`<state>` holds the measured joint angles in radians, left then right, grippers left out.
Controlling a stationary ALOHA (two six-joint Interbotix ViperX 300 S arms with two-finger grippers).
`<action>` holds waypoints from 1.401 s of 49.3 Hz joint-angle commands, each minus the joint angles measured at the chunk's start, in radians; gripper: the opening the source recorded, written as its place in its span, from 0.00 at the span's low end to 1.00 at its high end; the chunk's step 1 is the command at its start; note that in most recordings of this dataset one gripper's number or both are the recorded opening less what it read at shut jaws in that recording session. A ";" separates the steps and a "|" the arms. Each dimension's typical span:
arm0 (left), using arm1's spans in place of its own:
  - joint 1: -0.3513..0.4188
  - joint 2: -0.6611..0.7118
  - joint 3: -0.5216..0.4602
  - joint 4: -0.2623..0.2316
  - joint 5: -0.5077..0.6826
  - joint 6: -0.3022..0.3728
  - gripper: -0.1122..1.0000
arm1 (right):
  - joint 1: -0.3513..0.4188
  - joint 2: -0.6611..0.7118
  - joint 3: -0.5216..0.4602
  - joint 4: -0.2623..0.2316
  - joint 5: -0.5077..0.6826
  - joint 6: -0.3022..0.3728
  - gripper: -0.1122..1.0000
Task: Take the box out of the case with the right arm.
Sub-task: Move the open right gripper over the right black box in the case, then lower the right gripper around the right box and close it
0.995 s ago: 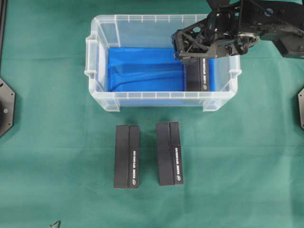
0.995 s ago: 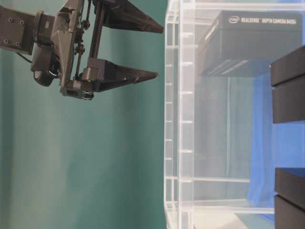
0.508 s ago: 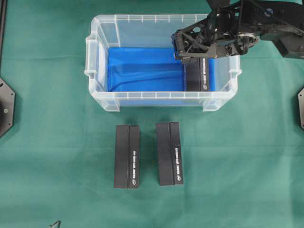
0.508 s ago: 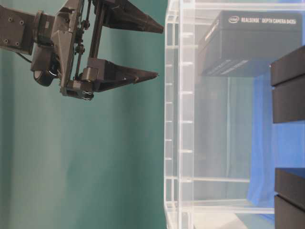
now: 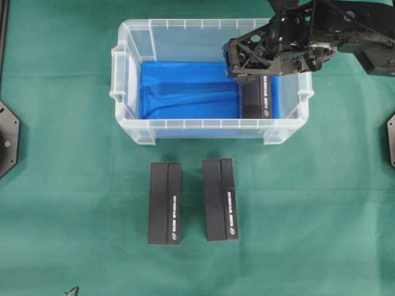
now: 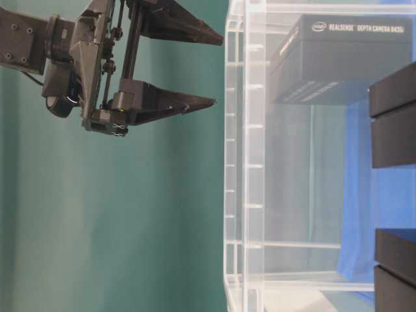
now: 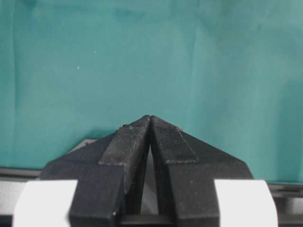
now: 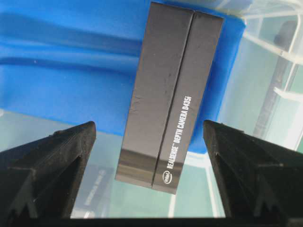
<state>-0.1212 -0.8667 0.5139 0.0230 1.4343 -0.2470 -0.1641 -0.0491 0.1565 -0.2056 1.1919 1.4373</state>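
Black and flat, the box [image 8: 169,94] lies on the blue lining at the right end of the case [image 5: 210,126], straight below my right hand [image 8: 149,142], whose jaws stand wide apart above it with nothing between them. I see my left hand [image 7: 150,120] pinched closed on nothing over the green surface [image 5: 308,216], and two more black boxes [image 5: 192,202] sit outside the case

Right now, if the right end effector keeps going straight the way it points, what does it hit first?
Most likely the black box in the case. The right end effector is open, its fingers either side of the box, nothing between. Depth to the box is unclear.
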 commanded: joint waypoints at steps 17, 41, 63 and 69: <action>-0.005 0.005 -0.011 0.000 -0.005 0.002 0.12 | 0.003 -0.012 -0.011 0.000 -0.003 0.003 0.92; -0.003 0.005 -0.011 0.000 -0.005 0.000 0.12 | 0.003 0.020 0.035 0.000 -0.028 0.020 0.92; -0.005 0.005 -0.011 0.000 -0.005 0.000 0.12 | 0.000 0.089 0.086 -0.003 -0.095 0.025 0.92; -0.005 0.006 -0.011 0.000 -0.005 0.000 0.12 | -0.002 0.106 0.086 -0.005 -0.120 0.025 0.92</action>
<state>-0.1227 -0.8652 0.5139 0.0230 1.4343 -0.2470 -0.1641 0.0629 0.2516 -0.2071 1.0891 1.4603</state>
